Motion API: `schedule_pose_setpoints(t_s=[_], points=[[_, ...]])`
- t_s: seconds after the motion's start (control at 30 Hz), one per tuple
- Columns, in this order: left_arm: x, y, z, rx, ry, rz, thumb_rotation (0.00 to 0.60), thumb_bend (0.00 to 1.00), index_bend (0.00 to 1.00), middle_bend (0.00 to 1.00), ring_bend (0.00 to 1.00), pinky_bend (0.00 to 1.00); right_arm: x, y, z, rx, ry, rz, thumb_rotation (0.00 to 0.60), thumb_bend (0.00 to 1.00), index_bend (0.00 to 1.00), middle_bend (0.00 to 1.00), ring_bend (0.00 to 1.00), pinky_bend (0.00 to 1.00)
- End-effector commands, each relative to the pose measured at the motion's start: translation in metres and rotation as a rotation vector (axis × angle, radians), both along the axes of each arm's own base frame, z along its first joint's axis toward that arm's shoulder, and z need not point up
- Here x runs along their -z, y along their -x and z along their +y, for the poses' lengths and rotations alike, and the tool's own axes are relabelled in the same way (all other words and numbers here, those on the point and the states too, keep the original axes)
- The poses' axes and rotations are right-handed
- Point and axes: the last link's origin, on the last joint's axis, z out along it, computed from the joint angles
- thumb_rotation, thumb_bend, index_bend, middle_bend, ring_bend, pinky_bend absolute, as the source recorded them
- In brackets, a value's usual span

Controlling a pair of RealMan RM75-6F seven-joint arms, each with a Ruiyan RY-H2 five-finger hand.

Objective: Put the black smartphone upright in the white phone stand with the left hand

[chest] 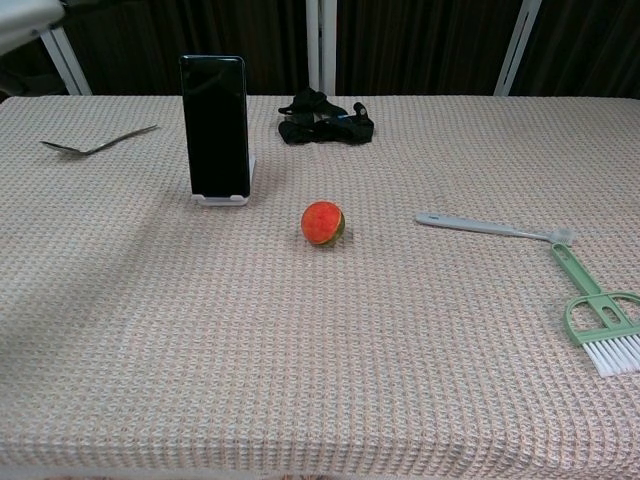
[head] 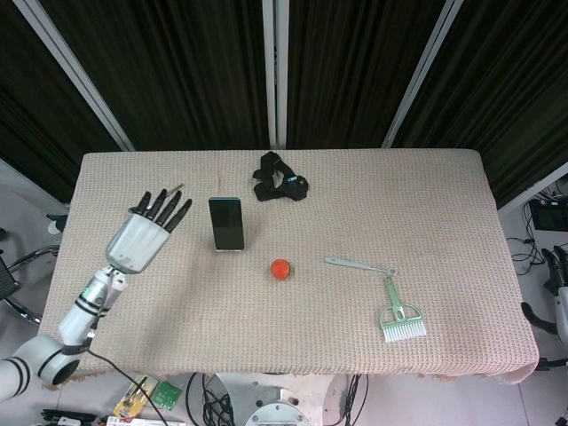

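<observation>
1. Silver-shelled left hand (head: pixel 142 238): fingers spread apart, nothing held, raised above the table's left side, well apart from the phone. Seen in the head view; partly in the chest view, at the top left.
2. Right hand: at the far right edge of the head view, beyond the table; open, nothing held.
3. Black smartphone (chest: pixel 215 125): standing upright, screen toward the chest camera, lower edge seated in the white phone stand (chest: pixel 222 199). No contact with any hand.
4. Beige woven table cover (chest: pixel 320 340): carrying the stand toward the rear left.
5. Other items, outward from the stand:
   - metal spoon (chest: pixel 98 147), left of the phone, well apart;
   - black strap bundle (chest: pixel 325 115), behind and to the right;
   - orange ball (chest: pixel 323 222), near the stand, front right, not touching;
   - pale toothbrush (chest: pixel 492 228), further right;
   - green hand brush (chest: pixel 598 325), at the right edge.
6. Step in hand, as a judgement: placement complete, release done, withdrawal phase.
7. Next move, as a judgement: clear retreat of the left arm away from the phone, without brushing the spoon beside it; no further contact with the phone needed, since a nudge could tip it.
</observation>
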Motion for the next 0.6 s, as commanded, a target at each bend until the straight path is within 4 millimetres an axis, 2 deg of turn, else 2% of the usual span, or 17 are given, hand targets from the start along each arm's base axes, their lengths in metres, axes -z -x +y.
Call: schedule_pose_setpoints(t_s=[0.03,0.1,0.17,0.33,0.47,0.6], points=[[-0.043,0.059,-0.060,-0.330,0.006,-0.431,0.520,0.17,0.05,0.08,0.10,0.27,0.005,-0.007,-0.003,-0.068,-0.024,0.010,0.600,0.17,0.00,0.00,0.00,0.00],[-0.043,0.074,-0.076,-0.358,0.018,-0.485,0.377,0.16,0.05,0.07,0.09,0.26,0.008,-0.010,-0.003,-0.090,-0.034,0.010,0.600,0.16,0.00,0.00,0.00,0.00],[-0.043,0.089,-0.093,-0.375,0.021,-0.499,0.311,0.15,0.05,0.07,0.09,0.25,0.012,-0.012,-0.002,-0.104,-0.054,0.012,0.600,0.16,0.00,0.00,0.00,0.00],[-0.043,0.112,-0.123,-0.442,0.011,-0.543,0.288,0.15,0.05,0.06,0.09,0.25,0.019,-0.019,-0.004,-0.120,-0.091,0.019,0.600,0.16,0.00,0.00,0.00,0.00],[-0.043,0.121,-0.135,-0.448,0.015,-0.521,0.288,0.15,0.05,0.06,0.09,0.25,0.024,-0.025,-0.006,-0.137,-0.105,0.015,0.600,0.16,0.00,0.00,0.00,0.00],[-0.040,0.129,-0.142,-0.449,0.042,-0.498,0.330,0.15,0.05,0.06,0.09,0.25,0.029,-0.029,-0.009,-0.140,-0.115,0.017,0.600,0.16,0.00,0.00,0.00,0.00]])
